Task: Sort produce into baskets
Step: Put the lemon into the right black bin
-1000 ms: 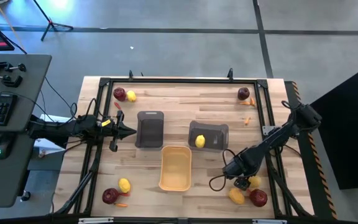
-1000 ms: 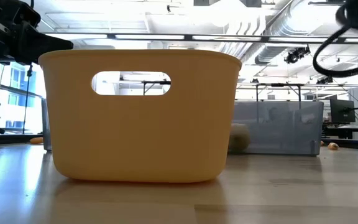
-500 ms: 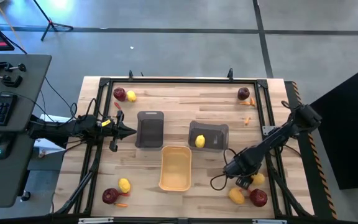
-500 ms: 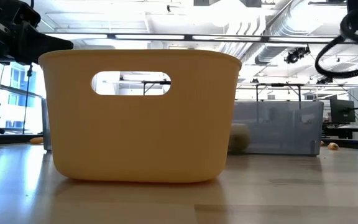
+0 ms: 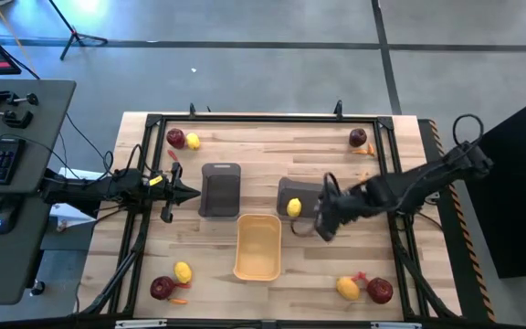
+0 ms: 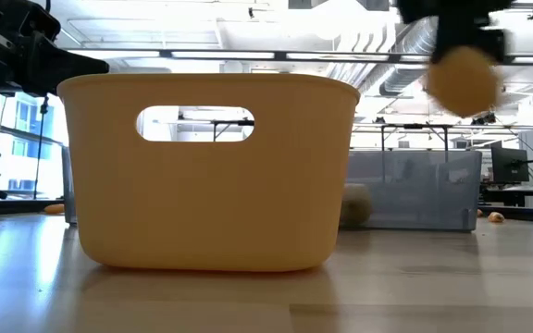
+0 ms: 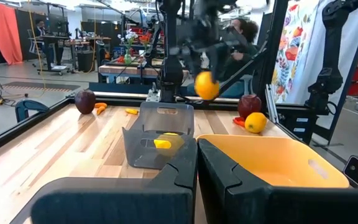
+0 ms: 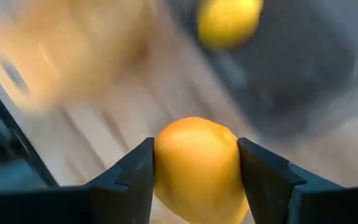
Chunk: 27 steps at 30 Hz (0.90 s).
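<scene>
My right gripper (image 5: 322,225) is shut on a yellow-orange oval fruit (image 8: 197,140), in the air just near of the right dark grey basket (image 5: 310,196), which holds a yellow fruit (image 5: 293,207). The held fruit also shows in the low view (image 6: 461,81) and the left wrist view (image 7: 207,86). The yellow basket (image 5: 257,246) stands at the near middle and the left dark grey basket (image 5: 220,189) beside my left gripper (image 5: 190,193), which is shut and empty. My right gripper pinches the yellow-orange fruit between its two fingers, one on each of two opposite sides (image 8: 161,163). The fruit is lifted clear of the table, above the height of the basket rims in the low view.
A red and a yellow fruit (image 5: 184,139) lie at the far left and a red fruit (image 5: 358,137) with a carrot piece at the far right. More lie at the near left (image 5: 172,281) and near right (image 5: 363,289). A black frame (image 5: 263,117) rims the table.
My right gripper has risen from the near right cluster with the yellow-orange fruit and swung toward the table's left and far side, up to the right dark grey basket. The fruit is now lifted clear of the table.
</scene>
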{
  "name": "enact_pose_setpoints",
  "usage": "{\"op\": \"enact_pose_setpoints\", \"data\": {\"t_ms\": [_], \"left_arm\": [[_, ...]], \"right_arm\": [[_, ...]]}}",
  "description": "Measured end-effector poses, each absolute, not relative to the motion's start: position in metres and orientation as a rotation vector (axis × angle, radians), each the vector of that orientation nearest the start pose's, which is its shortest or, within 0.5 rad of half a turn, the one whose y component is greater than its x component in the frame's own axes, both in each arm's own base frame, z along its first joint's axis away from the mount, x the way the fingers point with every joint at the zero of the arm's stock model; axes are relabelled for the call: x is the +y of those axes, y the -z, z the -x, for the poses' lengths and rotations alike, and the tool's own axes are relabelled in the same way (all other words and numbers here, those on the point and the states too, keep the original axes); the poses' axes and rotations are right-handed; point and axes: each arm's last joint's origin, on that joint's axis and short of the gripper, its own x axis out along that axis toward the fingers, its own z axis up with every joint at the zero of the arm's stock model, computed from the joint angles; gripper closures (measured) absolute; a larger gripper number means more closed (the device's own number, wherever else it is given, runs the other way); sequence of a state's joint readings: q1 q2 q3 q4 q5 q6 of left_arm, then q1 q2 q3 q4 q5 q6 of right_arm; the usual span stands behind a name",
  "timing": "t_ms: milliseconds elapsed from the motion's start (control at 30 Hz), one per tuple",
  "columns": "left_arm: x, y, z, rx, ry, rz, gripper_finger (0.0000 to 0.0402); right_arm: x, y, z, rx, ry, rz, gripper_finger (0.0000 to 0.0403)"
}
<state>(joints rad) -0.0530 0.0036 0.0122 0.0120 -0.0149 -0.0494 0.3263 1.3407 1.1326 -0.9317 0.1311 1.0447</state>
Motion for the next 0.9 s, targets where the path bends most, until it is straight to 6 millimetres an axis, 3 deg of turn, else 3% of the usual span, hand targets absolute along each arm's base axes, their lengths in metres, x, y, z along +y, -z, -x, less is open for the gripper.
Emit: {"op": "enact_pose_setpoints", "data": {"t_ms": [233,367,533,900], "left_arm": [[-0.005,-0.169,-0.097,-0.02,0.039,0.05,0.0402],[-0.005,-0.169,-0.097,-0.019,0.039,0.05,0.0402],[-0.005,-0.168,-0.097,-0.019,0.038,0.05,0.0401],[-0.005,-0.168,-0.097,-0.019,0.039,0.05,0.0401]], "right_arm": [[0.029,-0.272,-0.255,0.972,0.51,-0.658,0.0213],[0.015,-0.269,-0.263,0.888,0.521,-0.651,0.0212],[0.012,-0.264,-0.273,0.761,0.472,-0.666,0.0211],[0.018,-0.221,-0.255,0.89,0.542,-0.703,0.0209]]}}
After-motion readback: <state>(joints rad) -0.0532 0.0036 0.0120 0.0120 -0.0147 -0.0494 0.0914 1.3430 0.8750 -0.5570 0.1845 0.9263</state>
